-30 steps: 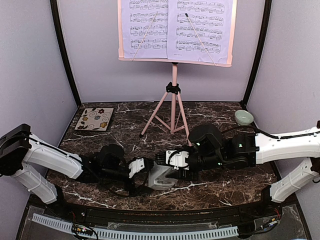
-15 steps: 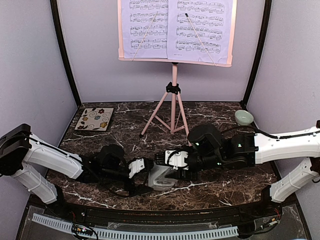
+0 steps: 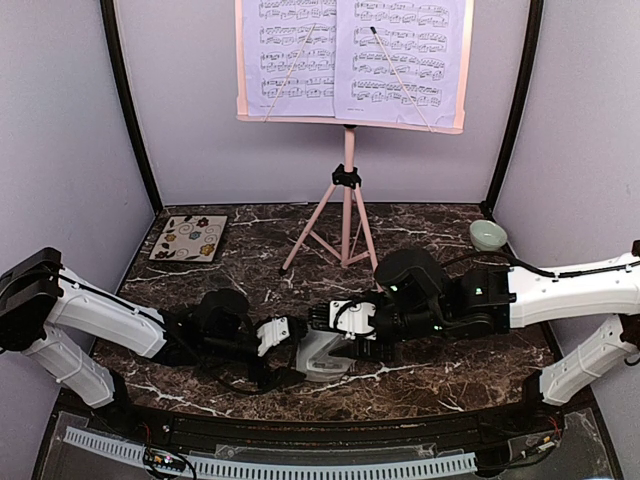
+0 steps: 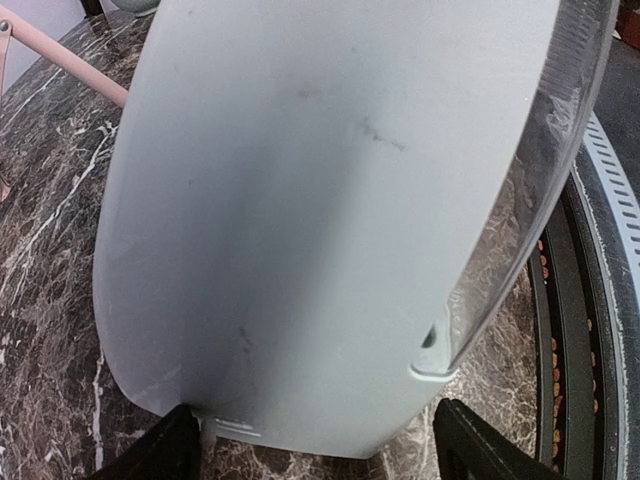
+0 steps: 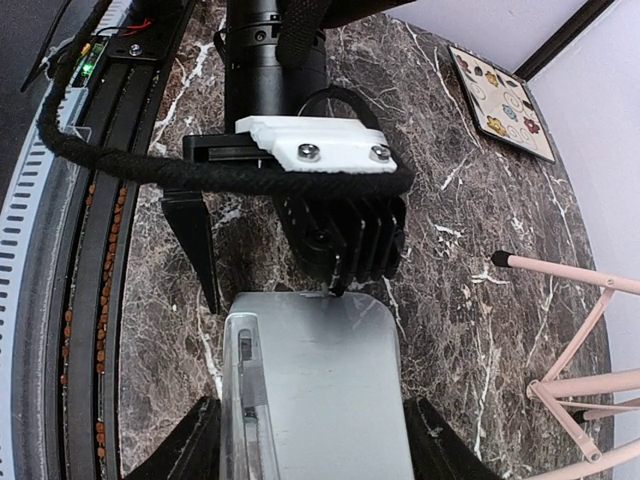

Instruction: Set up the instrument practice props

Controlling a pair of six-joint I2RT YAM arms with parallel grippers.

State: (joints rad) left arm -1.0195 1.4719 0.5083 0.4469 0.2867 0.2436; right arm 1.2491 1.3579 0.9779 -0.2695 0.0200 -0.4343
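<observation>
Gripping side: the right gripper [image 5: 312, 445] has the white metronome [image 3: 322, 352]. Its two fingers sit flat against the body's opposite flanks, about half spread, with no gap showing in the right wrist view.
Left gripper [image 4: 320, 450]: jaws wide, one dark fingertip on each side of the metronome's lower end. A sliver of table [image 3: 450, 380] shows between the right-hand tip and the shell, so it straddles the metronome without clamping it.
Metronome position: at the near middle of the table, just ahead of the arm bases. It sits directly between the two grippers.
Long axis: roughly upright, from the table up. Each gripper therefore meets it from its own side, the right one higher up. I cannot tell which end is the narrow top.
Nearer arm: both are at the metronome, but only the right one holds it.
Coming move, as a judgement: the metronome's axis is already upright, so if its base is the end that is down, the right gripper can just let go. If the left closes, it takes the end opposite the right's hold. That suits a handover, but the two wrists are crowded.
Music stand [image 3: 348, 200]: upright on its tripod at the back middle, well apart from the grippers.
Sheet-music pages [image 3: 352, 55]: two, side by side on the stand's desk, already in place.
</observation>
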